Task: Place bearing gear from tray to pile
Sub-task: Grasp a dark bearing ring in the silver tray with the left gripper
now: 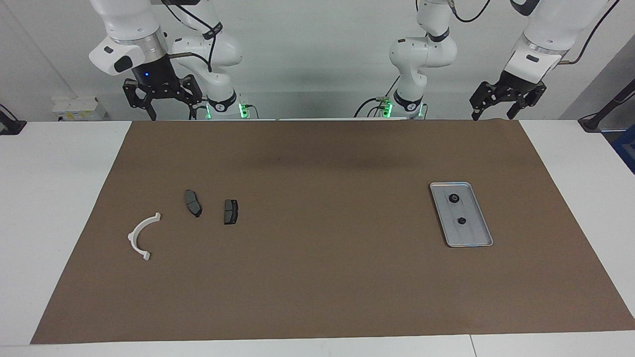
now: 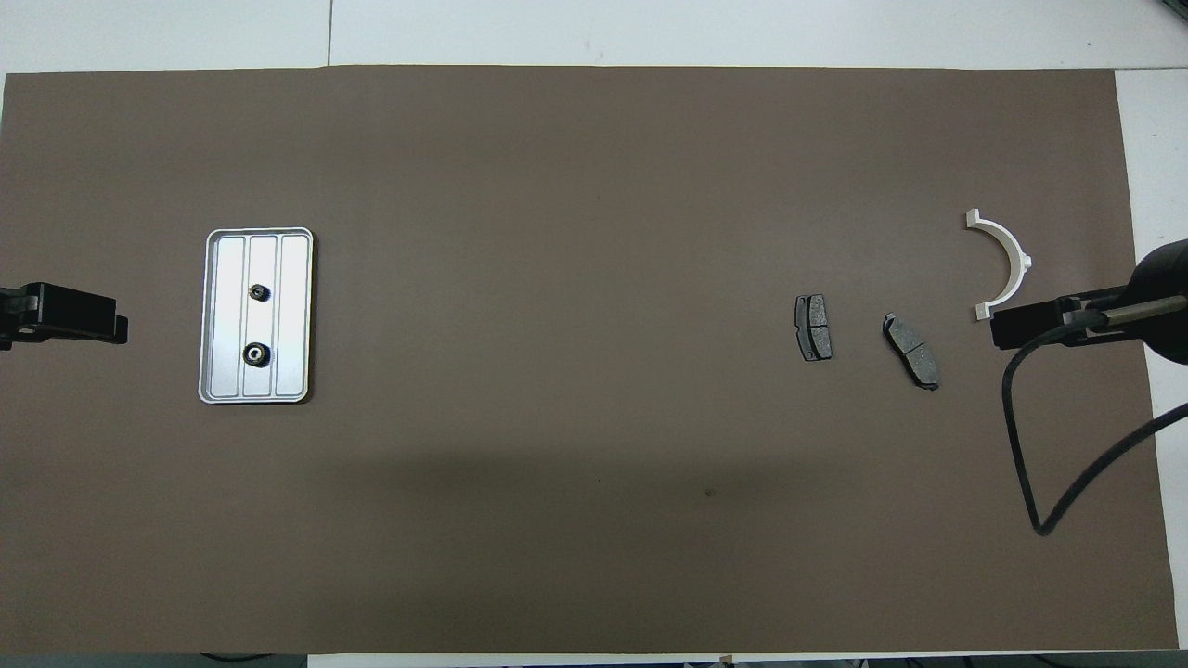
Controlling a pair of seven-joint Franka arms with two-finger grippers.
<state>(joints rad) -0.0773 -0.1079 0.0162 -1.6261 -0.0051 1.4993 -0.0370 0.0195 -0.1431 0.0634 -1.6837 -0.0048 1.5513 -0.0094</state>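
Tray (image 1: 480,242) sits on the mat (image 1: 317,277) toward the left arm's end of the counter (image 1: 49,223), two bearing gears (image 1: 453,198) in it, one nearer the robots. Pile toward the right arm's end: two brake pads (image 1: 193,203) side by side, bracket (image 1: 143,236) beside them, slightly farther from the robots.

You have a brown mat (image 1: 317,277) over a white table (image 1: 54,208). The tray (image 1: 472,240) is silver, its floor ribbed in lengthwise stripes. Two small black gears (image 1: 453,198) (image 1: 461,220) sit in it. The bracket (image 1: 141,237) is white; the two brake pads (image 1: 192,203) (image 1: 230,211) are dark grey. Your arms (image 1: 124,29) are white with black cables, and both grippers (image 1: 161,96) (image 1: 506,99) are black. Green lights glow at the arm bases (image 1: 225,110).
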